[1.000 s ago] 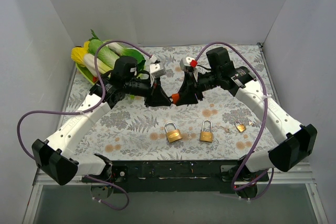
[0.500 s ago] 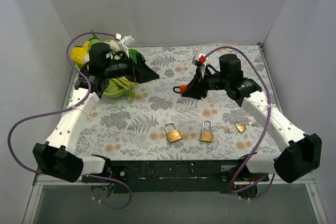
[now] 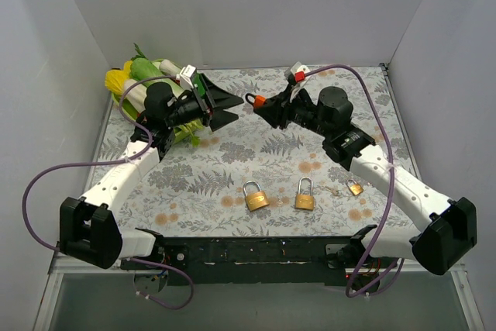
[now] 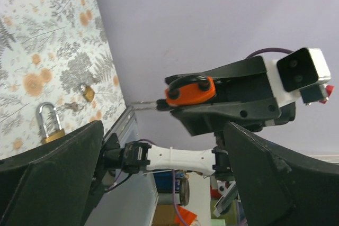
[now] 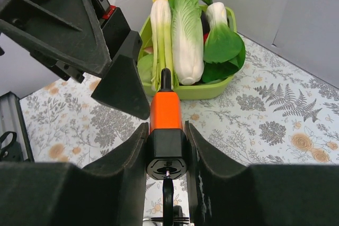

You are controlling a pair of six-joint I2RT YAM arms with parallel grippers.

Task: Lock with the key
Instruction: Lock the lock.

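A table (image 3: 232, 164) under a fern-print cloth fills the floor of a white-walled booth. The left arm (image 3: 116, 180) and right arm (image 3: 387, 176) both reach up and inward, and their ends face each other above the far half of the table. A green basket (image 5: 212, 86) of greens (image 5: 185, 30) sits in the far left corner.

The left gripper (image 3: 236, 108) is spread wide and holds nothing; its fingers (image 4: 47, 168) frame the right arm's end in the wrist view. The right gripper (image 3: 265, 108) is clamped on the lock (image 5: 165, 109), an orange and black block with a black shackle, held in the air near the left gripper but apart from it. A dark ring hangs under the lock's keyhole face; whether it is a key cannot be told.

Two brass padlocks (image 3: 254, 195) (image 3: 305, 195) lie side by side on the near part of the cloth, shackles pointing away. A small padlock (image 3: 355, 187) lies to their right.
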